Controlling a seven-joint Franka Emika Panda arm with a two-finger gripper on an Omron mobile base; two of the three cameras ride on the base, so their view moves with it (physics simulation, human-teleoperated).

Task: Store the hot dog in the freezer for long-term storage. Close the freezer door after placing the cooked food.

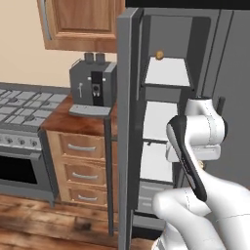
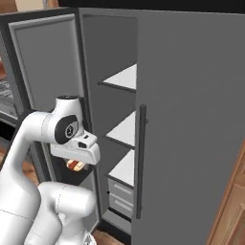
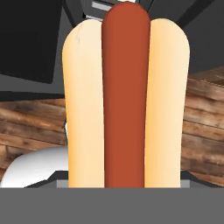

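My gripper point(image 2: 76, 161) is shut on the hot dog point(image 3: 126, 100), a tan bun with a red-orange sausage along its middle. In the hand view it stands upright, close to the camera, and hides the fingertips. In the right base view the hot dog point(image 2: 74, 165) peeks out under the white hand, low in front of the open freezer point(image 2: 122, 95). The freezer point(image 1: 163, 112) has white shelves and grey drawers below. The freezer door point(image 1: 128, 122) stands swung wide open, edge-on in the left base view, and its inner side point(image 2: 45, 62) is to the left of my arm.
A small round brown lump point(image 1: 159, 54) lies on the top freezer shelf. The plain grey fridge door point(image 2: 191, 119) with its bar handle point(image 2: 140, 162) is shut on the right. Left of the freezer door are a coffee machine point(image 1: 93, 83), wooden drawers point(image 1: 83, 168) and a stove point(image 1: 24, 110).
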